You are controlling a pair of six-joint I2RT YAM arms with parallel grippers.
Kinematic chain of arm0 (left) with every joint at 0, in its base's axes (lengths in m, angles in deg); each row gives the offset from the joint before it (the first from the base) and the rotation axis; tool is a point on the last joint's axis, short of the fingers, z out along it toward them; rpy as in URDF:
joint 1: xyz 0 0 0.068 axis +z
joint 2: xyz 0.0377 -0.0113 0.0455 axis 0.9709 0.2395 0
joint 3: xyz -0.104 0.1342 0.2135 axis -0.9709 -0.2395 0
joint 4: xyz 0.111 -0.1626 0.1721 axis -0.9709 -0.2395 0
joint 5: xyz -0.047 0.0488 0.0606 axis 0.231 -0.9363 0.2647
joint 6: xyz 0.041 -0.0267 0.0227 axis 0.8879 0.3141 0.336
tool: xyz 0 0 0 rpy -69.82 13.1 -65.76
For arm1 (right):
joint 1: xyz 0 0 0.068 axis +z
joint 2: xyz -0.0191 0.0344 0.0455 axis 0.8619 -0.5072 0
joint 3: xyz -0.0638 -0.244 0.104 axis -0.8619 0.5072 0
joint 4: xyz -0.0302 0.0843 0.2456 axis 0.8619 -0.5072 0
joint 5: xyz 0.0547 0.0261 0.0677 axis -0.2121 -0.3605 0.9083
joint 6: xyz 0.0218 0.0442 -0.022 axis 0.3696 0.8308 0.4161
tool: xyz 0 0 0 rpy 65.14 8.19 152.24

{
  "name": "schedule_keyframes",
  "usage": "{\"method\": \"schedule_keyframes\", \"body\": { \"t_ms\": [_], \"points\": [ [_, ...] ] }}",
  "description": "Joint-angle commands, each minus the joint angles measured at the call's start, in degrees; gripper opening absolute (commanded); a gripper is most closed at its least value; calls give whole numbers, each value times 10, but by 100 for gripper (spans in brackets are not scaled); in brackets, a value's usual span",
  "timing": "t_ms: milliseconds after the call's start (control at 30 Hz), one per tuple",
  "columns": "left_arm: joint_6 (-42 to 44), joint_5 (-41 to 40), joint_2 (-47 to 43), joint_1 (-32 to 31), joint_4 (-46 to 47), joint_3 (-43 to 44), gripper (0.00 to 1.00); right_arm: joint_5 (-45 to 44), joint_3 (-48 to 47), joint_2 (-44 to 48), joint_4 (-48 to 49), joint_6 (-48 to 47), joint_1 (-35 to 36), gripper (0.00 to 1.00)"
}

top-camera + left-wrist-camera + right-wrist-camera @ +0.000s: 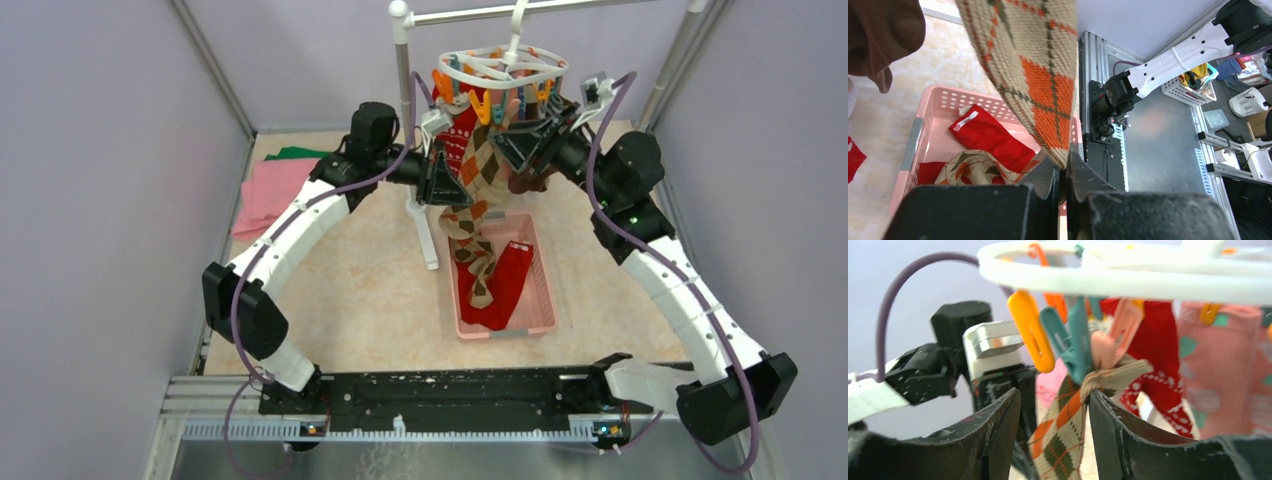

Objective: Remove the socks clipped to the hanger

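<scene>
Top view: the white plastic oval ring hanger (500,68) hung from the metal rail stand (404,90) at upper centre of the frame, with orange and teal pegs round its rim. A brown, tan and orange argyle sock (482,165) hung from it between the two arms. Below it, at frame centre, the pink perforated plastic basket (541,290) held a loose red sock (508,282) and more argyle cloth.

The left gripper (1064,172), at bottom centre of the left wrist view, was pinched closed on the argyle sock (1035,80). The cloth ran from between the fingers up to the top edge.

The right gripper (1054,400) was spread apart, one finger on either side of the argyle sock (1060,435), just under the teal peg (1075,347) clamping it. Whether the pads touched the cloth could not be told because the view was blurred. A red sock with white pattern (1155,335) and a pink sock with teal marks (1220,365) were clipped at the right of the frame.
</scene>
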Motion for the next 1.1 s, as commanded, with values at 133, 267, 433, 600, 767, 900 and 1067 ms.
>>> {"method": "schedule_keyframes", "body": {
  "t_ms": [133, 267, 433, 600, 767, 900, 1067],
  "points": [
    [-6, 32, -38, 1, 1, -3, 0, 12, -71, -38, 24, -5, -50, 52],
    [1, 45, -42, 2, -16, 2, 0, 90, -66, -46, 69, 32, -94, 53],
    [3, 65, -47, 1, -27, -1, 0, 190, -74, -80, 143, 74, -127, 53],
    [-11, 83, -48, 2, -22, 1, 0, 240, -86, -120, 230, 133, -127, 53],
    [-20, 87, -47, 1, -16, 1, 0, 245, -89, -139, 309, 197, -125, 53],
    [-25, 86, -45, 2, -12, 3, 0, 238, -93, -146, 319, 205, -118, 50],
    [-26, 84, -44, 2, -11, 2, 0, 215, -100, -151, 314, 206, -113, 29]
  ]
}}
